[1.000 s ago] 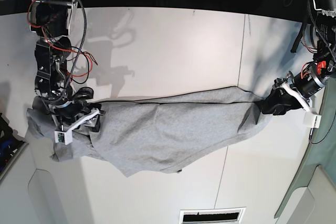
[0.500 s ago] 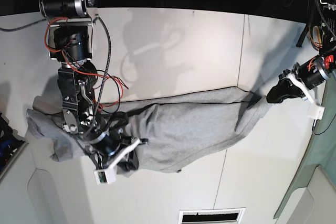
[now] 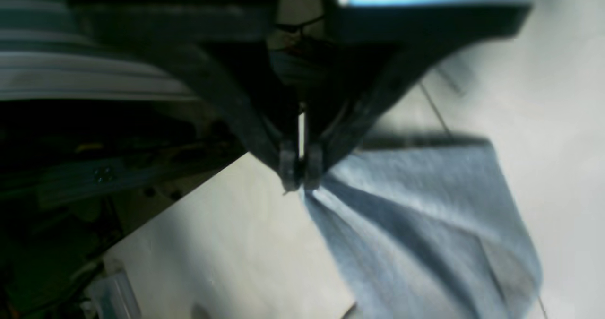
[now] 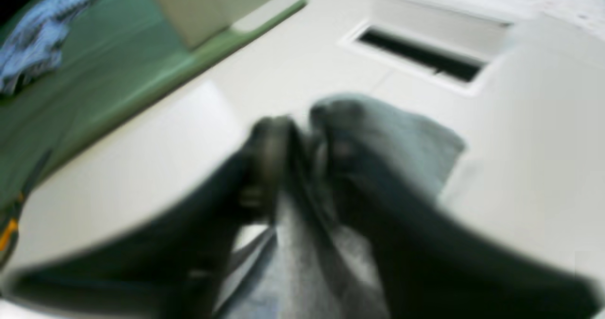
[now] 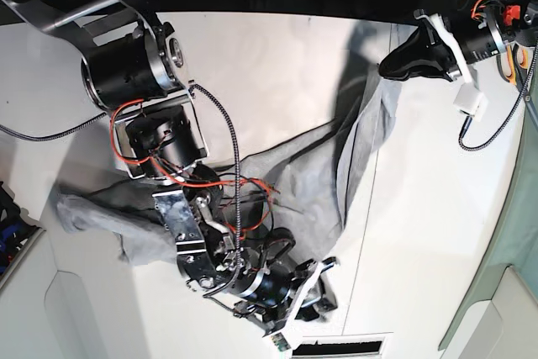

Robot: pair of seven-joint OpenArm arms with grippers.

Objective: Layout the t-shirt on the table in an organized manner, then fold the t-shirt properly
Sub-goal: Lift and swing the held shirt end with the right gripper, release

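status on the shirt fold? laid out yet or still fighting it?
Done: nothing yet. The t-shirt lies bunched and twisted on the table, not flat. In hand: the left gripper is shut on one corner and holds it raised at the table's far side; grey fabric sits between the right gripper fingers near the front edge, grip unclear through blur. Left: spread it flat, then every fold.

1. L gripper [image 5: 395, 65] at approx 1 o'clock in base view, raised, jaws pinched tight on the t-shirt [image 5: 353, 149].
2. R gripper [image 5: 315, 292] at approx 6 o'clock, arm stretched forward, cloth between its fingers [image 4: 267, 158].
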